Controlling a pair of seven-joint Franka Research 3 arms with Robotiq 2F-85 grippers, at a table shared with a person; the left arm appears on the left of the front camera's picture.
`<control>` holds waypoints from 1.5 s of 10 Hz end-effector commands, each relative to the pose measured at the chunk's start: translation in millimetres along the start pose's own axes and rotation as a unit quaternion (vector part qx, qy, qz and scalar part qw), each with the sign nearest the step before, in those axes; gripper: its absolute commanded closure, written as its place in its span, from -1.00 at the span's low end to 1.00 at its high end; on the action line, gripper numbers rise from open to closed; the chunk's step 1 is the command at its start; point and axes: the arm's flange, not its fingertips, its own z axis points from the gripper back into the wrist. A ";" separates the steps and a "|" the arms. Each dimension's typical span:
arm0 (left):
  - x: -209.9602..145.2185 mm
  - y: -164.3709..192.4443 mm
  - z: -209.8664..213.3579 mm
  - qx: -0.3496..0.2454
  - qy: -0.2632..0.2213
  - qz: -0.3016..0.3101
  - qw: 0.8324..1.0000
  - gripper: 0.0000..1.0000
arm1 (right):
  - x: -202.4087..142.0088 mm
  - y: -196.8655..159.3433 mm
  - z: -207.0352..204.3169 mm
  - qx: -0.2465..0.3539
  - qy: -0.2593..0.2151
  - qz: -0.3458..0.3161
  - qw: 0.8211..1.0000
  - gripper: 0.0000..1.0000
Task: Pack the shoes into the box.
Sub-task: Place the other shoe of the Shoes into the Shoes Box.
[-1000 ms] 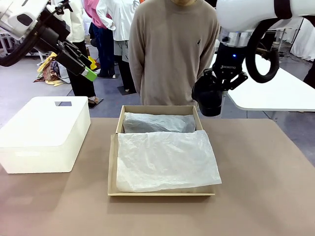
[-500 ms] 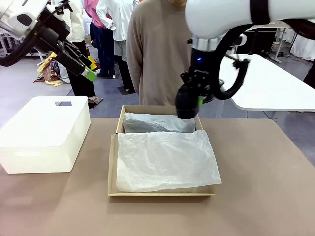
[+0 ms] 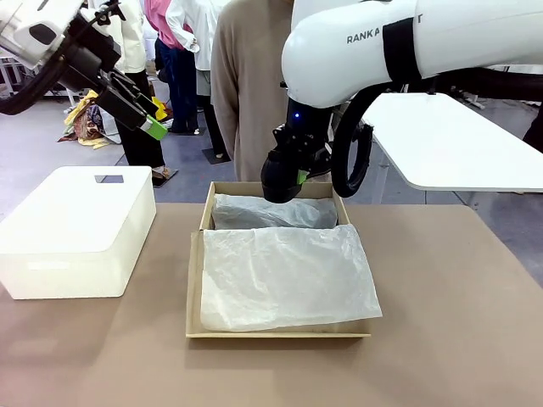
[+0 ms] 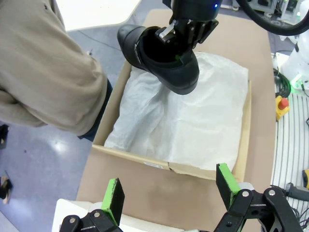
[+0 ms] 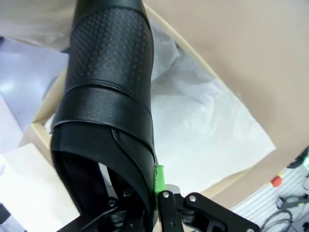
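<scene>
- One glossy black shoe (image 4: 161,55) hangs in the air over the far end of the box (image 3: 271,334), the end nearest the person (image 3: 254,85). It looks clear of the lining rather than resting on it.
- You hold that shoe with the right gripper (image 4: 176,41). Its fingers are pinched narrow on the shoe's collar, with one finger inside the opening and a green pad (image 5: 158,178) against the outside wall.
- The box sits open in the middle of the tabletop (image 3: 441,322). White tissue paper (image 3: 284,275) is spread loosely over its inside and mounded at the far end.
- You cannot tell whether the other shoe already lies under that tissue, because nothing black shows through it.
- Progress, as a judgement: you are in the placing step for this shoe, and it is carried to the box but not yet set down. What is left is lowering it onto the lining and releasing it, then accounting for its mate and finally dealing with the lid.
- Your left gripper (image 3: 155,119) is raised well off to the left, above the white bin (image 3: 76,229). Its fingers are spread wide and hold nothing.
</scene>
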 end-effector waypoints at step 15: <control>-3.0 -0.6 0.0 -0.008 -0.013 -0.005 1.000 -1.00 | -69.8 51.3 -0.6 -0.041 -0.066 -0.316 0.946 1.00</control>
